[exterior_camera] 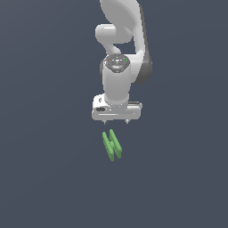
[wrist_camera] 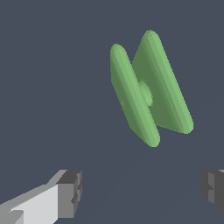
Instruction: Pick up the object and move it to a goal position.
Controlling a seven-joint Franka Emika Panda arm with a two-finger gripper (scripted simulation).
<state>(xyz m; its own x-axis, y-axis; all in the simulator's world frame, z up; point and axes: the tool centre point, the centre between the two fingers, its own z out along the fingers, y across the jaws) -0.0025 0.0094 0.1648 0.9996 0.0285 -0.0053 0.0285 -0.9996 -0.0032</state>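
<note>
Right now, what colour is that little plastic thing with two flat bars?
Bright green: the little two-bar plastic piece shows best in the wrist view.

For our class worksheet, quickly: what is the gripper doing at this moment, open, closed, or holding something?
Gripper: open, holding nothing; the green piece lies apart from it, not between its fingers.

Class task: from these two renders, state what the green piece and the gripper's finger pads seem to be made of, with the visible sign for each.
Green piece: probably moulded plastic, matte; uniform colour, rounded edges, soft shading without glints. Finger pads: look like dark grey rubber or plastic; flat, dull, blocky. Being simulator renders, both are guesses.
</note>
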